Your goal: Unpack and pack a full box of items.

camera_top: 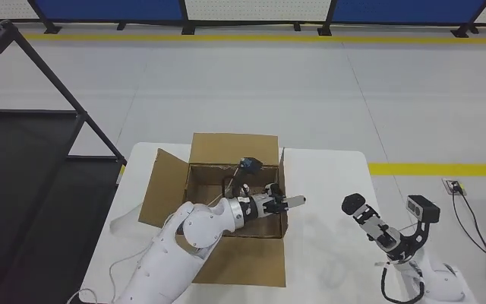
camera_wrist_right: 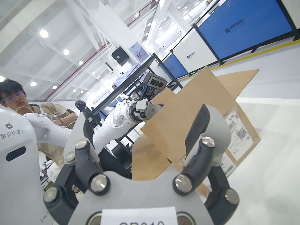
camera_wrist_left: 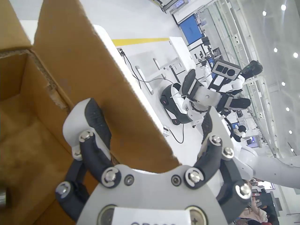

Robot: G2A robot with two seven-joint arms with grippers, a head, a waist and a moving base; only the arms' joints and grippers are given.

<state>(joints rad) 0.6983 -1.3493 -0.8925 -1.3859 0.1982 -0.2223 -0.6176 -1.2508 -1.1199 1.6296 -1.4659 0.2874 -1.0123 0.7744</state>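
Note:
An open cardboard box (camera_top: pixel 228 148) stands in the middle of the white table (camera_top: pixel 326 175), its flaps spread out. My left gripper (camera_top: pixel 282 202) is at the box's right wall, open. In the left wrist view the gripper (camera_wrist_left: pixel 150 115) straddles the upright right flap (camera_wrist_left: pixel 70 47), one finger (camera_wrist_left: pixel 93 115) inside the box and the other (camera_wrist_left: pixel 208 122) outside. The part of the box's inside that shows is bare cardboard but for a bit of something shiny at the left edge of the left wrist view. My right gripper (camera_top: pixel 353 205) hangs open and empty above the table to the right of the box. In the right wrist view this gripper (camera_wrist_right: pixel 145 118) faces the box (camera_wrist_right: pixel 211 90).
A black metal rack (camera_top: pixel 45 91) stands off the table's left side. A floor socket with a cable (camera_top: pixel 454 186) lies to the right of the table. Bare tabletop lies between the box and the right arm.

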